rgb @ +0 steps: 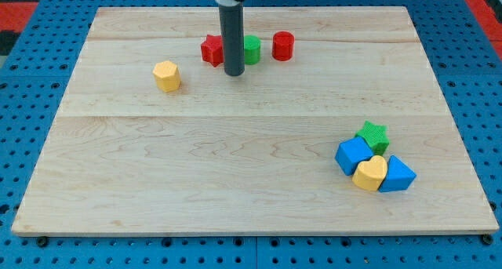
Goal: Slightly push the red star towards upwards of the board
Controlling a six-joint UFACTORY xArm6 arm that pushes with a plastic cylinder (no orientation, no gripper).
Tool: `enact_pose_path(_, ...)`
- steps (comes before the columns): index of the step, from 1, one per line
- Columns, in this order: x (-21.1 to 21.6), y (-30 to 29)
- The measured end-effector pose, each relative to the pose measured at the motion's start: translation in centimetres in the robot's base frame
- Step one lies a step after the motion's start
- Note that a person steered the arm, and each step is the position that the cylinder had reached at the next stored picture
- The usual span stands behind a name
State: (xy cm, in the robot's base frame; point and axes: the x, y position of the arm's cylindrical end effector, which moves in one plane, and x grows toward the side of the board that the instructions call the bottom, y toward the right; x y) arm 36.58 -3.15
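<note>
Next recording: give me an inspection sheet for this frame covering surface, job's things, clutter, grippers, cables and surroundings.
Surface: pale wooden board, flat, made of joined planks.
Job's things: red star near the view's top, partly hidden behind the rod; my tip sits just to its lower right, between it and the green block.
Clutter: red cylinder right of the green block; yellow block alone to the left; at lower right a tight cluster of green star, blue block, yellow heart and a second blue block.
Grippers: none; a plain dark rod.
Cables: nothing seen.
Surroundings: blue perforated base around the board; red patches at the top corners.
</note>
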Motion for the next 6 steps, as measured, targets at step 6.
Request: enact_pose_path(6,-5.1,-7.2)
